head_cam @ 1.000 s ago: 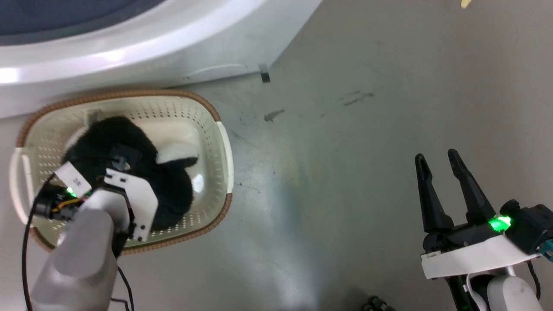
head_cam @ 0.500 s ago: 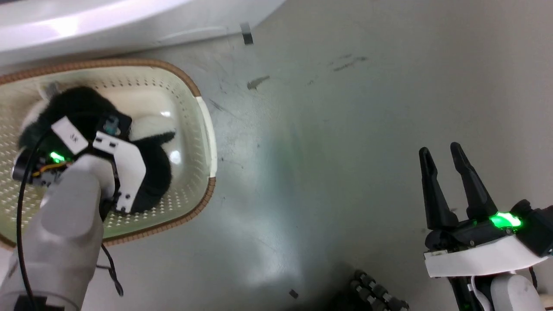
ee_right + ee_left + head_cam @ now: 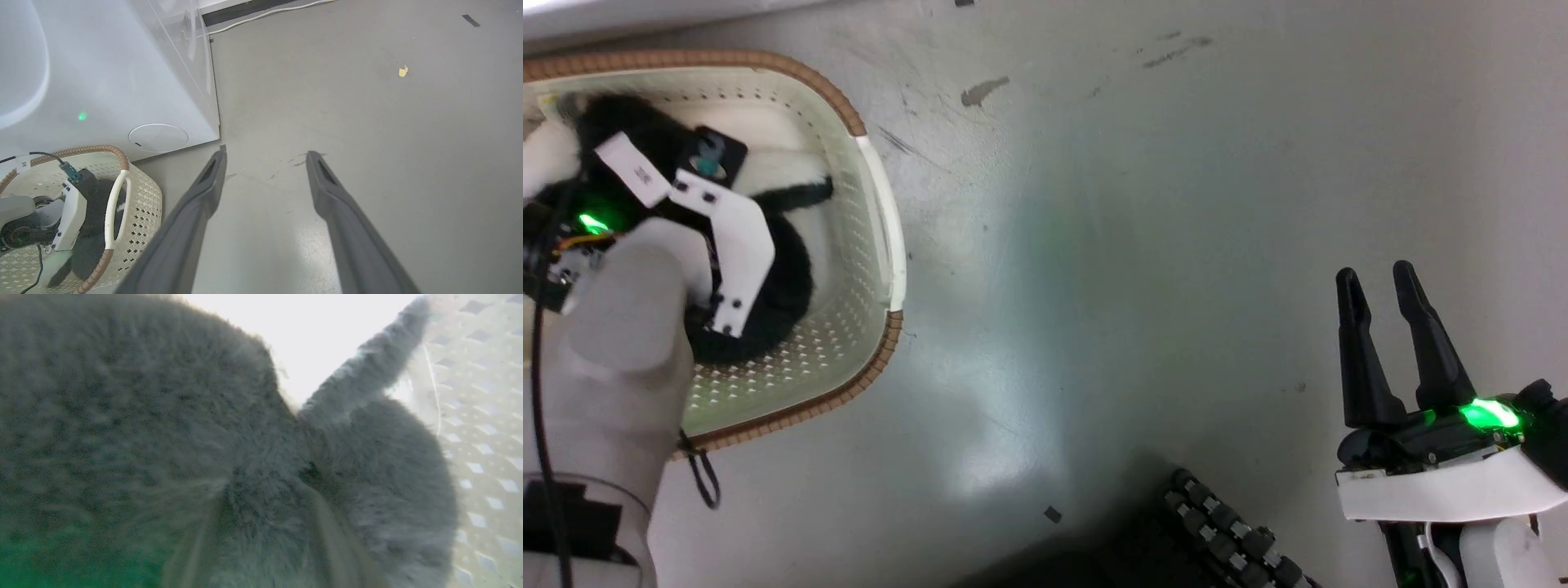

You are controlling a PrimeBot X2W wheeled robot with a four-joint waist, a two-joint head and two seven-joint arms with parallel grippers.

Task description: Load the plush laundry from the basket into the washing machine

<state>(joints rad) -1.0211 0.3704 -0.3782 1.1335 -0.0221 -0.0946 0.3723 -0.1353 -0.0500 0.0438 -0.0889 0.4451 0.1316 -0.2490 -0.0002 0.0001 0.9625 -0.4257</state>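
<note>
Your left gripper (image 3: 694,163) lies buried in the soft, mostly black plush laundry (image 3: 784,269) in the basket (image 3: 882,245), its grip hidden; pinch 1 thick lobe deep, while the right gripper (image 3: 1375,273) hangs spread.

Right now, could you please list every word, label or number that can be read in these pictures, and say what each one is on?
The white tag on the left arm's cable: a few dark marks, too blurred to read.
The same tag in the right wrist view: too small to read.
On the washing machine, the basket and the plush laundry: no writing to be seen.
</note>
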